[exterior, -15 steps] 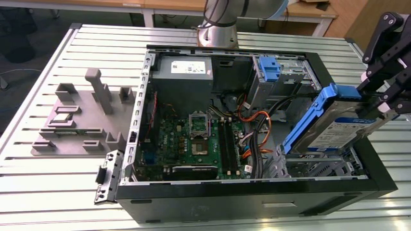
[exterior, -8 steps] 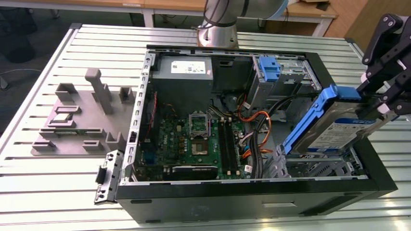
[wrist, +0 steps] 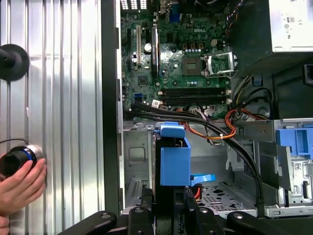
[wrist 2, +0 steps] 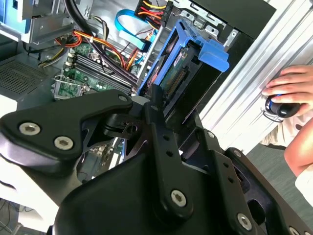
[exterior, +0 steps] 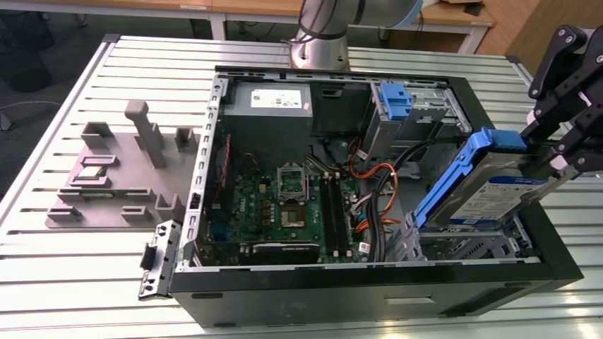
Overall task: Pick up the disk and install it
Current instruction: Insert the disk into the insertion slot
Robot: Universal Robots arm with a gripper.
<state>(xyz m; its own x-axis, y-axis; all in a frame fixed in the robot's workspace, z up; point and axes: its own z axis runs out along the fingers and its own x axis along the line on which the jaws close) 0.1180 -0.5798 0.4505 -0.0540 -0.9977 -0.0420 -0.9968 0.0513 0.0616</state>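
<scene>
Hand (exterior: 554,168) clamped on disk (exterior: 485,189) at exterior view's right edge; disk tilted steeply above open computer case (exterior: 358,286).

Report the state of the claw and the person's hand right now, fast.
Claw: closed on the disk, holding it tilted over the open computer case.
Person's hand: fingers curled around a round black-and-blue knob, gripping it.

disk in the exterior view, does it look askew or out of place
Yes. The disk stands tilted on edge over the drive bay on the exterior view's right of the open case, clamped in the tool, not seated flat. In the first wrist view a hand rests on a knob beside the case.
</scene>
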